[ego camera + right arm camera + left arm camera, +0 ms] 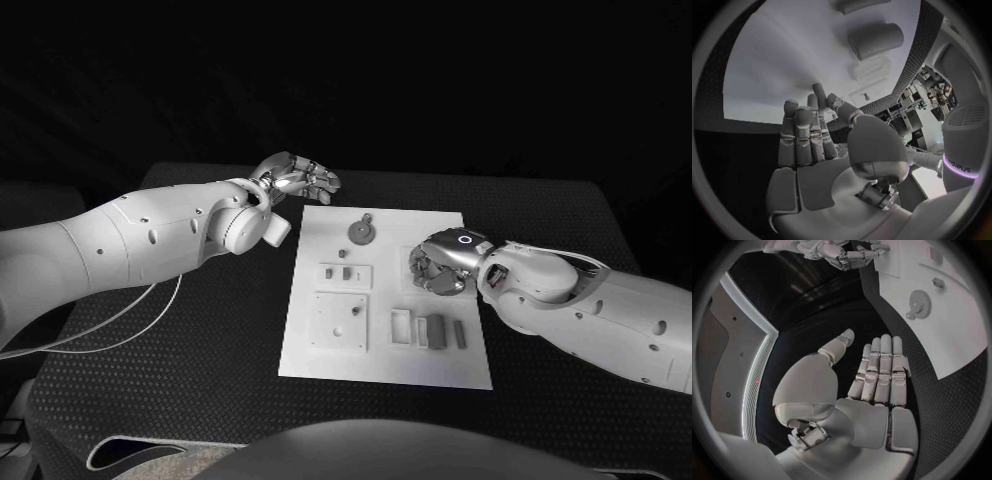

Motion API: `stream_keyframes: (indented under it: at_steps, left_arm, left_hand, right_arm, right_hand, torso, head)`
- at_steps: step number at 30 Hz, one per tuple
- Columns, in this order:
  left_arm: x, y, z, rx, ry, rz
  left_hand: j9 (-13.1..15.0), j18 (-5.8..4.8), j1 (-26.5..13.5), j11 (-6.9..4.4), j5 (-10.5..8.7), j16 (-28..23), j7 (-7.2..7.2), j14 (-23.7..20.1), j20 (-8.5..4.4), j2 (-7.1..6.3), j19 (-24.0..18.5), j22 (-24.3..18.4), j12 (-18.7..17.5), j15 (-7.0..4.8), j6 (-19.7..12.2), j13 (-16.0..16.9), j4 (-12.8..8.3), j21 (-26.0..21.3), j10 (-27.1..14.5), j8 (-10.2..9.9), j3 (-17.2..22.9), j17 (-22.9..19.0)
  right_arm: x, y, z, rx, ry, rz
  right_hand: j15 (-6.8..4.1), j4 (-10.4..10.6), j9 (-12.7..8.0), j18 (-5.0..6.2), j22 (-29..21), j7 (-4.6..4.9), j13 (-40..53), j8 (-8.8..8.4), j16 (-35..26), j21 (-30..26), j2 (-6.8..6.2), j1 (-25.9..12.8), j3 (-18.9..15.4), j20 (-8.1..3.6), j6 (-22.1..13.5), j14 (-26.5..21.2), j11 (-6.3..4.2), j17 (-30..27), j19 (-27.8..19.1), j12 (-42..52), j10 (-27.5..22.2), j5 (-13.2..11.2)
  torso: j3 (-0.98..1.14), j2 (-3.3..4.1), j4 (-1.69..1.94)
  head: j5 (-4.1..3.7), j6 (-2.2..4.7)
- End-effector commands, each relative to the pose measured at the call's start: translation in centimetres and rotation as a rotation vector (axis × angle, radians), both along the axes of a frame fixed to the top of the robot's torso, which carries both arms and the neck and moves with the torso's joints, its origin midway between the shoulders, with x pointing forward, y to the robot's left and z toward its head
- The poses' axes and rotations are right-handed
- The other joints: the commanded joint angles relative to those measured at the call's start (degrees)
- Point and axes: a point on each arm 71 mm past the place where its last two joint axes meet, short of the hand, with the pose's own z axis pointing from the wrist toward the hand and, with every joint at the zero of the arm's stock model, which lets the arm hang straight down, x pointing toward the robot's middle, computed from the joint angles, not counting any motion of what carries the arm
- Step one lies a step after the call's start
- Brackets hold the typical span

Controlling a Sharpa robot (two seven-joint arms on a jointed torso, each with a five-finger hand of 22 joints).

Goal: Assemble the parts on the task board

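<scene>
You're looking at the task board (387, 345) lying flat mid-table (173, 400), long side running away from the robot.

Left hand (296, 178) is hovering off the board's far-left corner, over the black table surface. In the left wrist view (873, 375) its fingers are lying straight and side by side, thumb apart, palm empty — it's released, gripping nothing.

Right hand (437, 265) is hanging over the board's right side, about mid-length. In the right wrist view (814, 135) the thumb and index finger are pinched together — most likely gripping a small part.

The other parts are all sitting on the board: a round gear-like part (362, 231) at the far end, a small raised plate (345, 274) below it, a larger square plate (340, 320) nearer the robot, and a row of two open rectangular frames and two cylinders lying flat to its right. Neither hand is touching any of them. Can't tell whether any part is seated in a socket or just lying loose.
</scene>
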Motion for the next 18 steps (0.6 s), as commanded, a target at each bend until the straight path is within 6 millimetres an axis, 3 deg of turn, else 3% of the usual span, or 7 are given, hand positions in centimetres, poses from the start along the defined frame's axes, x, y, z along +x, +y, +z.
stream_keyframes:
  at_steps: [1,12,18]
  left_arm:
    - [0.0,-0.2,0.1,-0.011,-0.002,-0.012]
    - [0.0,0.0,0.1,-0.010,-0.004,-0.008]
    - [0.0,-0.1,0.2,-0.011,-0.005,-0.008]
  left_hand:
    - [-0.1,-0.08,0.0,0.07,0.01,-0.3,-0.24,0.5,0.28,0.05,-0.1,-0.1,-0.1,0.08,-0.2,-0.1,0.1,0.1,-0.1,0.4,-0.3,0.1]
    - [-0.1,-0.08,0.0,0.07,0.01,-0.3,-0.24,0.5,0.28,0.07,-0.1,-0.1,-0.1,0.08,-0.2,-0.1,0.1,0.1,-0.2,0.4,-0.3,0.1]
    - [-0.1,-0.08,0.0,0.07,0.01,-0.4,-0.24,0.5,0.28,0.07,-0.1,-0.1,-0.1,0.09,-0.2,-0.1,0.1,0.1,-0.2,0.4,-0.3,0.2]
  right_arm:
    - [-0.4,0.0,0.5,0.037,-0.038,0.002]
    - [-1.4,1.4,4.0,0.153,-0.089,0.041]
    - [-2.5,4.3,4.3,0.200,-0.051,0.107]
  right_hand:
    - [-0.25,-0.6,0.7,-0.08,1.1,-0.39,0.1,0.23,0.2,0.2,0.73,0.3,0.0,-0.14,0.8,0.1,-0.10,0.1,0.5,0.4,0.4,0.2]
    - [-0.42,-0.7,0.8,-0.08,1.1,-0.52,0.4,0.36,0.3,0.3,0.63,0.3,0.0,-0.27,1.1,0.4,-0.26,0.2,0.8,0.5,0.7,0.2]
    - [-0.46,-0.7,0.8,-0.08,1.1,-0.56,0.4,0.38,0.3,0.3,0.61,0.3,0.1,-0.32,1.2,0.5,-0.30,0.2,0.9,0.5,0.8,0.2]
  torso:
    - [-0.02,-0.02,0.00]
    - [-0.01,-0.03,-0.01]
    - [-0.04,0.01,0.03]
  head:
    - [0.06,0.09]
    - [0.55,0.28]
    - [1.10,0.22]
